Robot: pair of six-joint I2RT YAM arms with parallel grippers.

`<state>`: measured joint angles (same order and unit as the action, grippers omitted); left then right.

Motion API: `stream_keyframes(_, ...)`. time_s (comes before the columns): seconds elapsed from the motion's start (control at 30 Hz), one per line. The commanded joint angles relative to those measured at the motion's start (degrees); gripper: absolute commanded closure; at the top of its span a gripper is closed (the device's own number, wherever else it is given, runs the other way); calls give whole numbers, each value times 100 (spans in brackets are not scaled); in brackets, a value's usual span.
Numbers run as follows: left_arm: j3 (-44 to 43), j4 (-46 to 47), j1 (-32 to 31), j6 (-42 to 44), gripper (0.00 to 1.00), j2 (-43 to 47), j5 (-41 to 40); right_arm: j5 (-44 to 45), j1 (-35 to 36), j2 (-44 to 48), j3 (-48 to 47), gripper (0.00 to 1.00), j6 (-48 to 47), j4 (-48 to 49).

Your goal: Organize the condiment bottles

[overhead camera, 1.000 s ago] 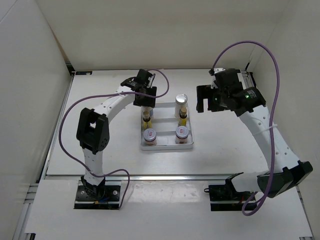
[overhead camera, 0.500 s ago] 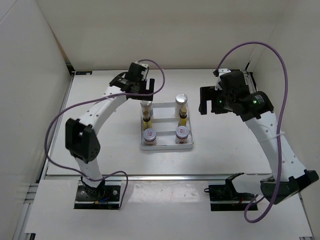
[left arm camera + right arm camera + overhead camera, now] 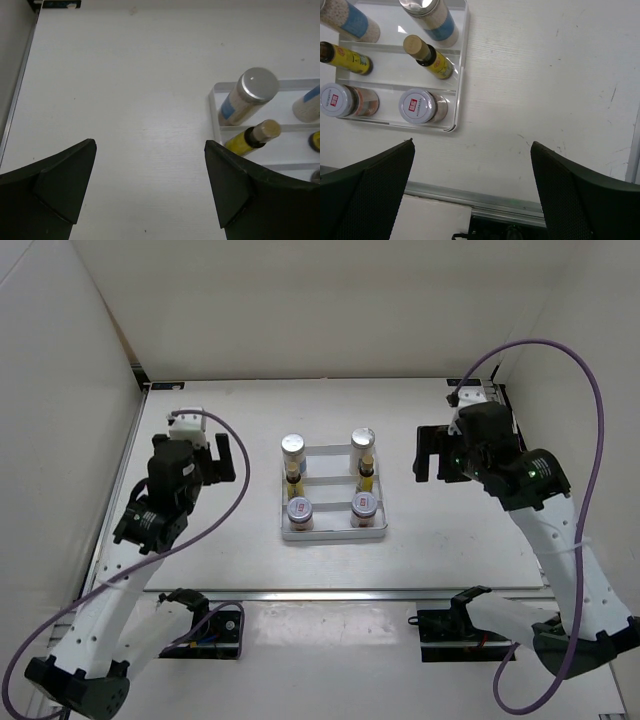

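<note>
Condiment bottles (image 3: 292, 446) (all six) stand in tray (image 3: 334, 535).

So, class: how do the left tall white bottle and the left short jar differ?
The tall white bottle stands in the tray's far section, the short jar in the near one. The bottle's cap is plain silver; the jar's lid has a red mark. Both are upright.

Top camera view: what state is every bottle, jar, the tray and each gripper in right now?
Tall white bottles: upright, capped, in the tray's far section.
Slim yellow bottles: upright, capped, middle section.
Short jars: upright, lids on, near section.
Tray: every section holds two containers.
Left gripper: open, empty, left of the tray.
Right gripper: open, empty, right of the tray.
</note>
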<state>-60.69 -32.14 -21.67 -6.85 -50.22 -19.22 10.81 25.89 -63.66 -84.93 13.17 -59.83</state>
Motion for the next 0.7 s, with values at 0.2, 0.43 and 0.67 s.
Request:
stream_keyframes(0.2, 1769, 646, -46, 193, 0, 1090, -730, 686, -23, 600, 529, 0, 441, 393)
stream_keyframes(0.43, 2543, 1280, -100, 447, 0, 1918, -1163, 1124, -23, 845, 1204, 0, 389, 779)
stream_keyframes(0.67, 2597, 1412, -100, 448, 0, 2051, -1347, 1196, -23, 1540, 2015, 0, 388, 1290)
